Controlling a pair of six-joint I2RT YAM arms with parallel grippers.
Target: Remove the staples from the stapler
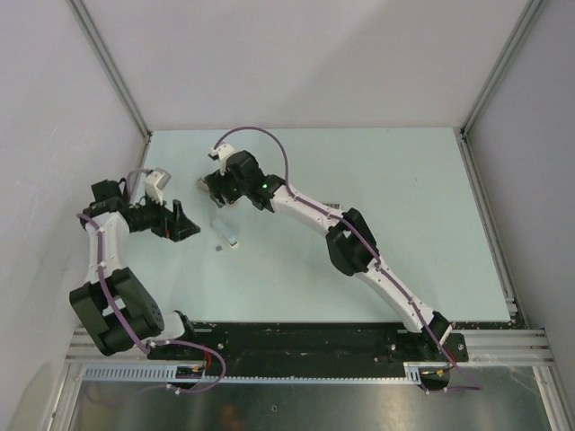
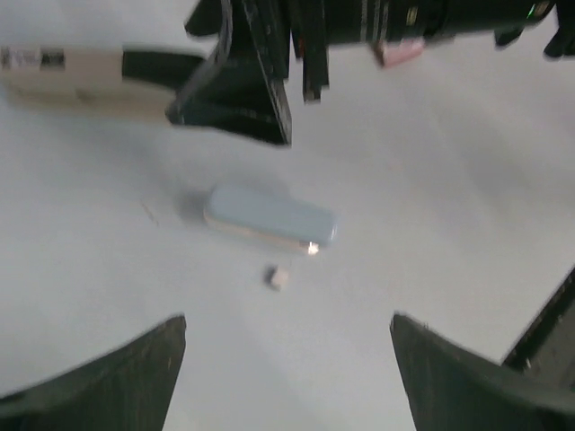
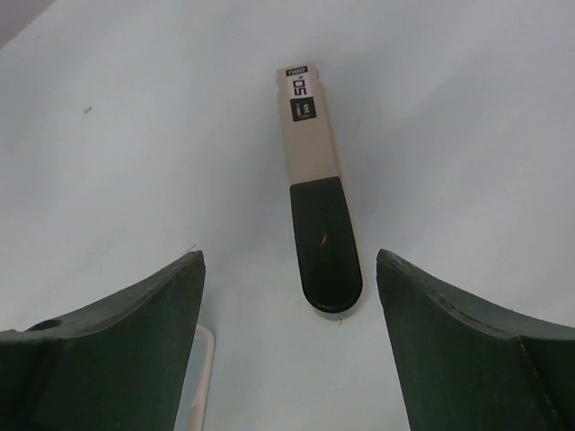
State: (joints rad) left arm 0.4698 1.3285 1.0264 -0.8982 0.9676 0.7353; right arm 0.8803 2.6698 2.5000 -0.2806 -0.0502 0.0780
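Your R end effector [image 3: 287, 260] hangs spread over the stapler [image 3: 319, 206]; L end effector [image 2: 287, 323] also apart, near staples [image 2: 278, 277] on counter [image 2: 467, 224].

Table top [image 1: 404, 224]: pale mint-green, flat and matte, running from the near rail to the far wall.
Far wall [image 1: 305, 54]: plain white panel, meeting the table along a straight edge.
Left wall [image 1: 45, 108]: white panel, a little greyer.
Right wall [image 1: 539, 180]: white panel, also in grey shade.
Left corner post [image 1: 108, 67]: silvery metal profile at the far left corner.
Right corner post [image 1: 499, 67]: the same at the far right corner.
Black plate [image 1: 305, 339]: along the near edge.
Metal sheet [image 1: 314, 409]: nearest, dull, with blurred reflections.
Light: even and diffuse; shadows are soft and faint.
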